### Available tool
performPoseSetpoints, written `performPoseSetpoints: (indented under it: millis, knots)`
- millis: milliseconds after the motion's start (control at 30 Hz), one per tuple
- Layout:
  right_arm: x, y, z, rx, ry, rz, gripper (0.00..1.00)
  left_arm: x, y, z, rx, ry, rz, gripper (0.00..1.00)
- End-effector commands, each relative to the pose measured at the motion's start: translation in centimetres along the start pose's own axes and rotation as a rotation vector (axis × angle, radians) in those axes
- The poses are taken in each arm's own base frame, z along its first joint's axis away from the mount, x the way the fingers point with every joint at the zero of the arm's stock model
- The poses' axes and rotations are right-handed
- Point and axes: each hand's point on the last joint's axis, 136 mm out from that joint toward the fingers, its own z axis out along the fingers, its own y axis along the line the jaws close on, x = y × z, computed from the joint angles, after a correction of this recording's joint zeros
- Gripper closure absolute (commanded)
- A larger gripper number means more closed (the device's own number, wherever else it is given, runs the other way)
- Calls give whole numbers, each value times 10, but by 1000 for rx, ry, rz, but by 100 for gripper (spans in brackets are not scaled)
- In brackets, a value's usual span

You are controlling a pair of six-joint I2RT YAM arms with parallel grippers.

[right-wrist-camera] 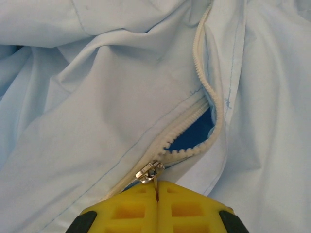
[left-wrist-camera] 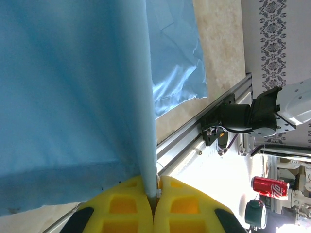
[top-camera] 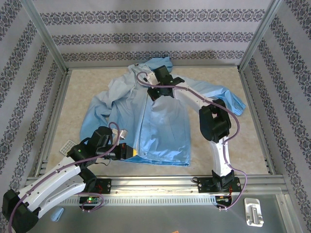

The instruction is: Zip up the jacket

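Observation:
The light-blue hooded jacket lies spread flat on the beige table, hood at the back. My left gripper is shut on the bottom end of the zipper at the hem, yellow pads pressed together around the pale zipper strip. My right gripper sits high on the chest, shut on the metal pull tab of the zipper slider. Above the slider the white zipper teeth gape apart over dark blue lining; below it the zipper runs closed.
Aluminium frame rails border the table front and sides. A small grid-patterned white piece lies by the left arm. A small blue scrap and a white holder rest on the near shelf. A red can stands off the table.

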Motion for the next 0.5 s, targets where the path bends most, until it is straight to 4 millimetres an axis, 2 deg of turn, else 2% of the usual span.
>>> performPoseSetpoints:
  millis: [0, 467]
  knots:
    - [-37, -51, -10, 132, -124, 17, 100, 28, -7, -4, 16, 134, 8, 100]
    - [-62, -97, -30, 235, -174, 40, 100, 26, -17, -1, 7, 175, 44, 100]
